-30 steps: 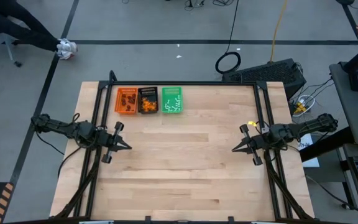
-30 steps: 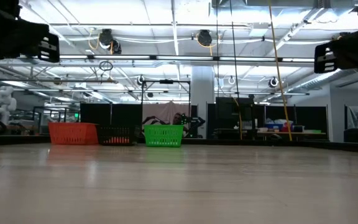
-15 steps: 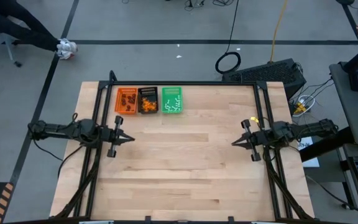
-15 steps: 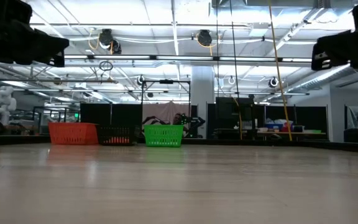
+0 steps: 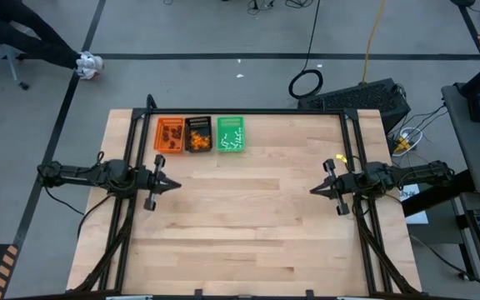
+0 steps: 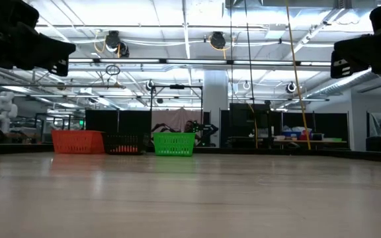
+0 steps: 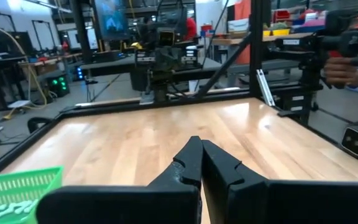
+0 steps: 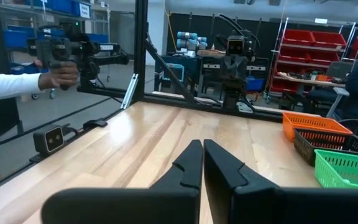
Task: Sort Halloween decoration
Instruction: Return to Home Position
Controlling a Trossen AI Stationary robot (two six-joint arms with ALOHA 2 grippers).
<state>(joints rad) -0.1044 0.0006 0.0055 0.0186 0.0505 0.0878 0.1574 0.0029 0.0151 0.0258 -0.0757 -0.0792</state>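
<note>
The Halloween decoration lies sorted in three small trays at the table's far left: dark brown blobs in the orange tray (image 5: 170, 134), orange blobs in the black tray (image 5: 198, 134), thin white sticks in the green tray (image 5: 230, 134). My left gripper (image 5: 175, 185) hovers shut at the table's left side, pointing level toward the right. My right gripper (image 5: 314, 190) hovers shut at the right side, pointing level toward the left. Both hold nothing.
Black frame rails (image 5: 128, 208) run along the left, right and far edges of the wooden table. A person's hand and white sleeve (image 8: 17, 79) hold a device beyond the table's near side. The three trays (image 6: 124, 142) stand in a row in the low view.
My left gripper has swung a little toward the table's far edge and now points straight across. My right gripper has swung slightly too and points straight toward the left. Both stay shut; the trays have not moved.
</note>
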